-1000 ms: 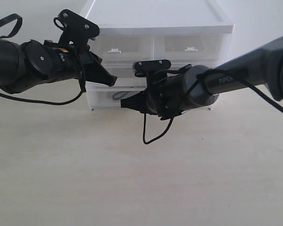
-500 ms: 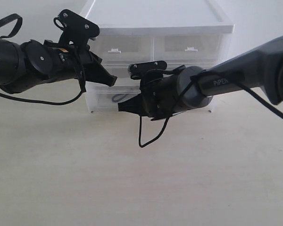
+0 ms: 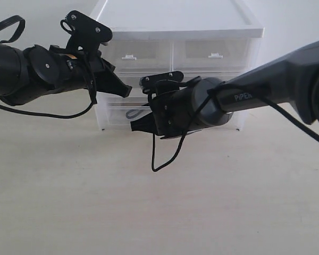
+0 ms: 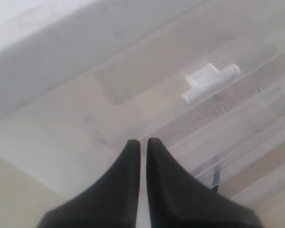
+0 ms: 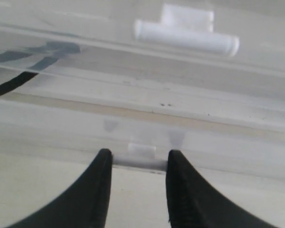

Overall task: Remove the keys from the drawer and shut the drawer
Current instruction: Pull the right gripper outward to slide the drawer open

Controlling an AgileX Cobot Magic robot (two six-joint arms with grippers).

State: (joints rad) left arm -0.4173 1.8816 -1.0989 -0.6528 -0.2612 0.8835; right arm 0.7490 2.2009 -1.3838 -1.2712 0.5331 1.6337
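Observation:
The drawer (image 3: pixel 112 118) is the lowest, full-width translucent tier of the white unit. Its front (image 5: pixel 213 137) crosses the right wrist view. My right gripper (image 5: pixel 138 159) is shut on the drawer's small white tab handle (image 5: pixel 141 162), one finger at each end. In the exterior view the right gripper (image 3: pixel 134 126) sits low in front of the unit. Of the keys, only a dark strap loop (image 3: pixel 132 112) shows through the plastic, also visible as a dark strap (image 5: pixel 14 83). My left gripper (image 4: pixel 142 142) is shut and empty, and hovers at the unit's left front (image 3: pixel 126 91).
The white drawer unit (image 3: pixel 175 24) stands at the back of a pale wooden table (image 3: pixel 149 207). The middle-tier handle (image 5: pixel 186 39) lies above my right fingers. Another white tab handle (image 4: pixel 210 81) lies beyond my left fingertips. A black cable (image 3: pixel 162 156) hangs under the right arm.
My right gripper has moved left and toward the camera with the handle between its fingers, and the lowest drawer has slid out a little. The left arm has not moved.

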